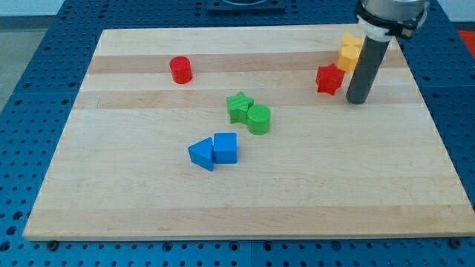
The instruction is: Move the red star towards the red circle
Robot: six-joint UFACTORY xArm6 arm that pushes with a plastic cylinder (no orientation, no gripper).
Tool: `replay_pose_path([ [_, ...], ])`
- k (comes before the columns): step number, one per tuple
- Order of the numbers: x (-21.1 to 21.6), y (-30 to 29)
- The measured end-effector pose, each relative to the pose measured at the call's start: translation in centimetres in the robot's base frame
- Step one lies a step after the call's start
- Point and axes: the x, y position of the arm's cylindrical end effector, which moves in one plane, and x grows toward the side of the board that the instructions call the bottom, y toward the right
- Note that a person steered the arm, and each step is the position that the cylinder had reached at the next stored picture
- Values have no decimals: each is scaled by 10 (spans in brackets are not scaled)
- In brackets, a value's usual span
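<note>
The red star (329, 78) lies on the wooden board at the view's upper right. The red circle (180, 70) stands at the upper left, far from the star. My tip (358, 100) rests on the board just right of the red star and slightly below it, with a small gap between them. The rod rises from there toward the view's top right.
Two yellow blocks (349, 52) sit stacked close together just above and right of the red star, beside the rod. A green star (239, 107) and green circle (258, 119) touch near the middle. A blue triangle (201, 154) and blue cube (225, 147) lie below them.
</note>
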Motion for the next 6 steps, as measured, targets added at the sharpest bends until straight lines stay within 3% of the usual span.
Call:
replay_pose_path([
  [2, -10, -45],
  [5, -28, -22],
  [6, -39, -61],
])
